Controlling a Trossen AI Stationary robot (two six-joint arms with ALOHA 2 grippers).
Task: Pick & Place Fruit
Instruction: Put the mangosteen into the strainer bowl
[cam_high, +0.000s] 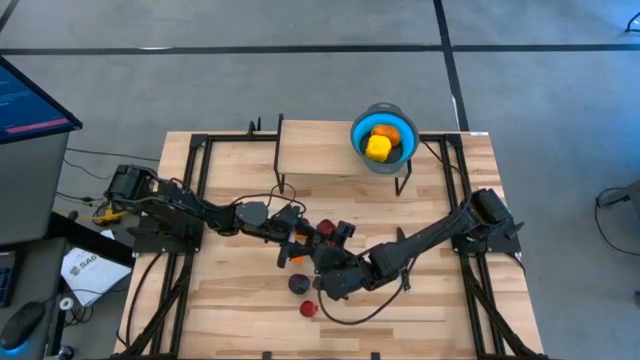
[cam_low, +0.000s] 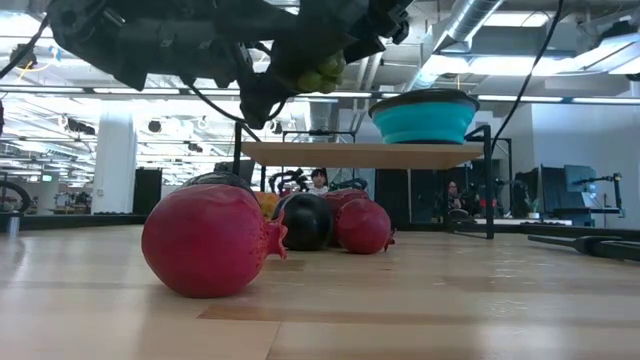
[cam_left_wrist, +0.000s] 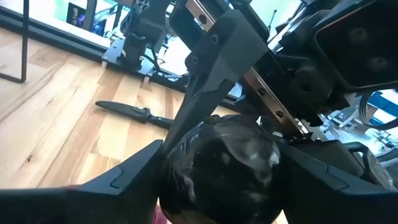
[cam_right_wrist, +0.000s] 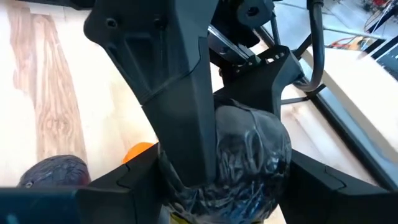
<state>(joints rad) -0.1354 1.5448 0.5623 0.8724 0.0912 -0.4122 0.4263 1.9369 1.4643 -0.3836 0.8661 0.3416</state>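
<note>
Left wrist view: the left gripper has its two fingers pressed against either side of a glossy dark fruit, clamped on it. A finger of the other arm's gripper comes in against the same fruit from the far side. The right wrist view tells the same from the other side: the right gripper has its fingers closed on the dark fruit, with a finger of the left gripper laid across the front of it. Both grippers thus grip one fruit between them. In the high view they meet over the middle of the bench, and in the low view they hang clear of the wooden top.

Just beside the grippers, an orange fruit lies on the bench below the left gripper, and a red fruit lies on the far side of them. A dark purple fruit sits nearer the front edge, and a second red fruit lies just beyond it, closest to that edge. A slim black knife lies flat on the wood, apart from the fruit.

Toward the far right corner a blue bowl stands on a raised wooden shelf. It holds a yellow fruit and another orange fruit.
</note>
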